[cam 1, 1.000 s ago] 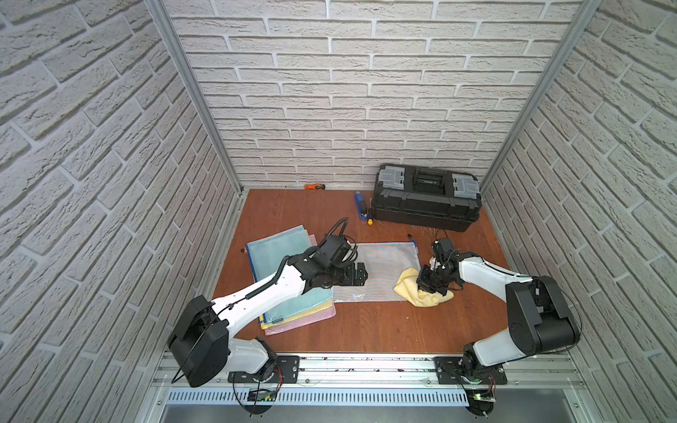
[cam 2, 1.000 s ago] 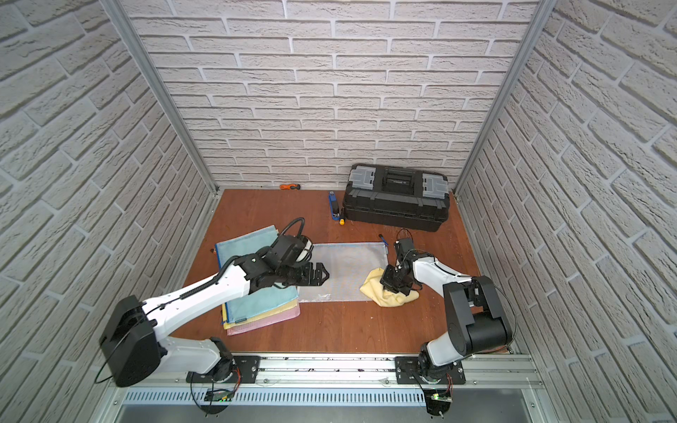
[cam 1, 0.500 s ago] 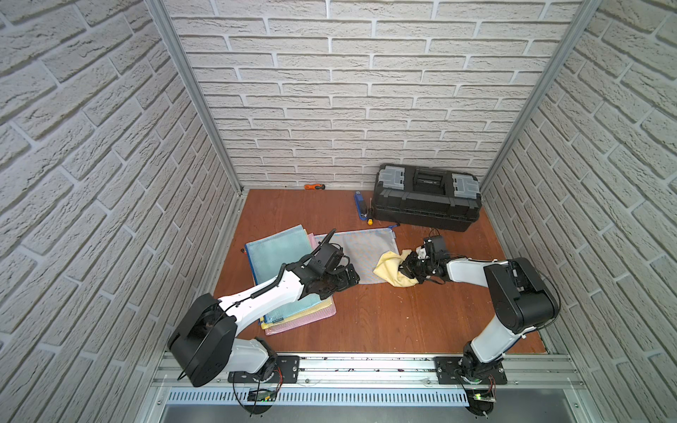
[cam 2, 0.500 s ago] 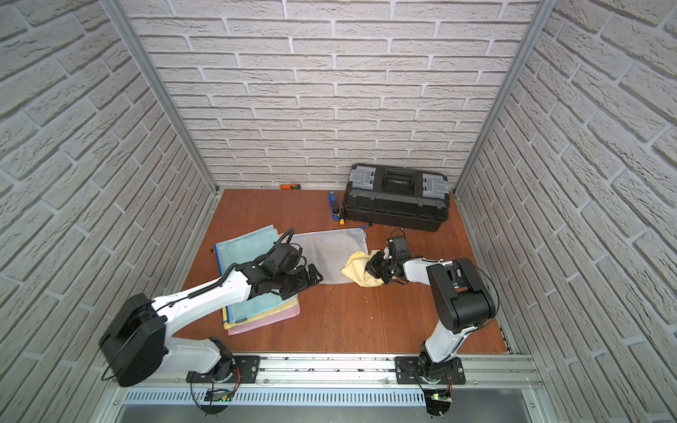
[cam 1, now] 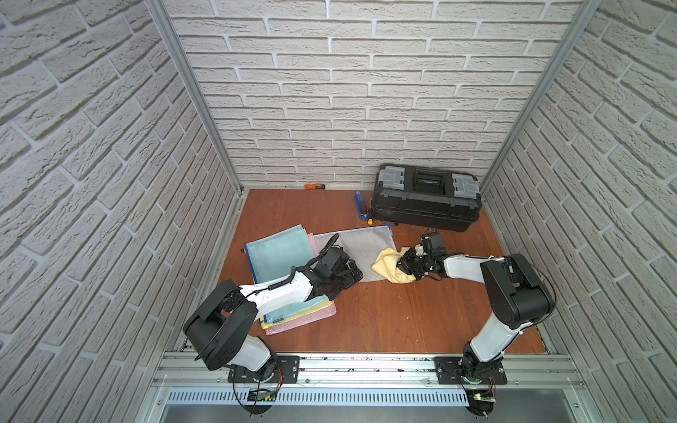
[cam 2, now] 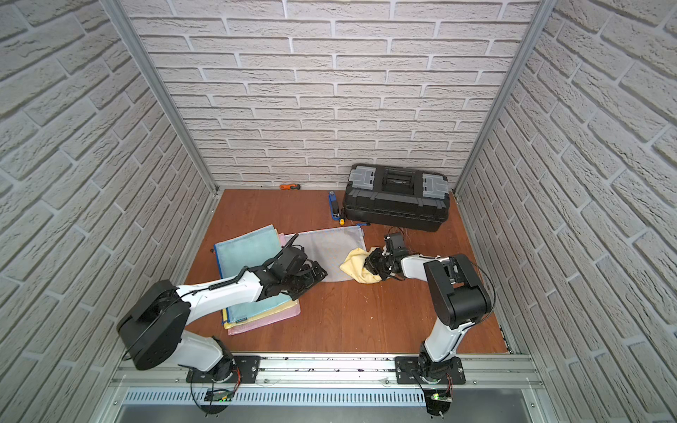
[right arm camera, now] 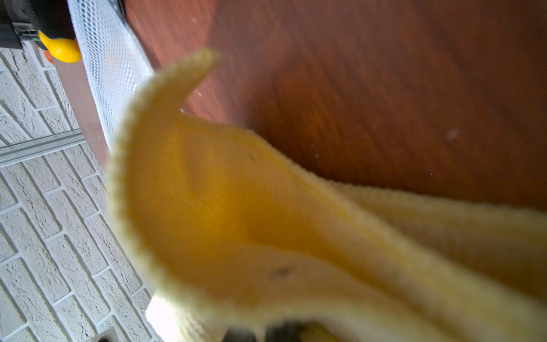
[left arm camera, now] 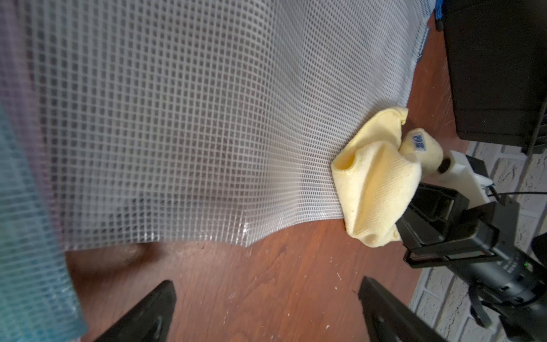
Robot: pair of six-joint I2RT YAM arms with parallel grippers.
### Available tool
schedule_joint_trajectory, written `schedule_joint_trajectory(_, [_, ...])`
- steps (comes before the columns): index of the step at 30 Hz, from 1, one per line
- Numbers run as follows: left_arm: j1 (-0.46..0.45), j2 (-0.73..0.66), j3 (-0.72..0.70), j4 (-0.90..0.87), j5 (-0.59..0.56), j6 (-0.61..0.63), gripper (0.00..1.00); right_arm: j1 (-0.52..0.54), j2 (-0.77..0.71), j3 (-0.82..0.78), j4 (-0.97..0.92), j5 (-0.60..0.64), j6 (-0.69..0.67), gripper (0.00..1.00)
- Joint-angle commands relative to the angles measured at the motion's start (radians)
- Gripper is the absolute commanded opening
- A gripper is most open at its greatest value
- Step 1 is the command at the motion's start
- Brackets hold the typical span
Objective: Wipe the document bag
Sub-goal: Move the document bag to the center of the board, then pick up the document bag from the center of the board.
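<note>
Pinching the yellow cloth (cam 1: 388,267) in the right claw (cam 1: 404,265), pads pressed together on a bunched fold. Resting that cloth on the near right corner of the document bag (cam 1: 351,252), partly on the mesh, partly on the bare table (cam 1: 384,318). Finding the bag lying flat, long axis running left to right, left end meeting the stack of coloured folders (cam 1: 278,256), far right corner pointing toward the toolbox (cam 1: 426,201). Seeing nearly all of it stretching away leftward from the right claw, so likely calling for a sweep to the left along that axis. Hovering the left claw (left arm camera: 266,284), spread wide and gripping nothing, over bare wood just near of the bag's near left edge; not telling from here whether touching the mesh. Judging the right arm nearer the cloth end, the left nearer the folder end, probably suiting the left for pinning that end against sliding.
</note>
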Motion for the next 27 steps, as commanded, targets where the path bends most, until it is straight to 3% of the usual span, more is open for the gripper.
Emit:
schedule_joint_trajectory(1, [-0.041, 0.003, -0.044, 0.182, -0.034, -0.138, 0.98, 0.007, 0.018, 0.028, -0.041, 0.032, -0.022, 0.02])
schedule_joint_trajectory(8, [-0.102, 0.043, -0.152, 0.438, -0.160, -0.229, 0.93, 0.007, 0.002, 0.040, -0.068, 0.035, -0.040, 0.02])
schedule_joint_trajectory(15, [-0.109, -0.016, -0.247, 0.422, -0.401, -0.210, 0.77, 0.007, -0.016, 0.043, -0.097, 0.039, -0.060, 0.02])
schedule_joint_trajectory(22, [-0.106, 0.104, -0.248, 0.565, -0.407, -0.190, 0.71, 0.006, -0.022, 0.062, -0.140, 0.045, -0.086, 0.02])
schedule_joint_trajectory(27, [-0.073, 0.263, -0.304, 0.848, -0.377, -0.244, 0.65, 0.007, -0.032, 0.069, -0.158, 0.044, -0.097, 0.02])
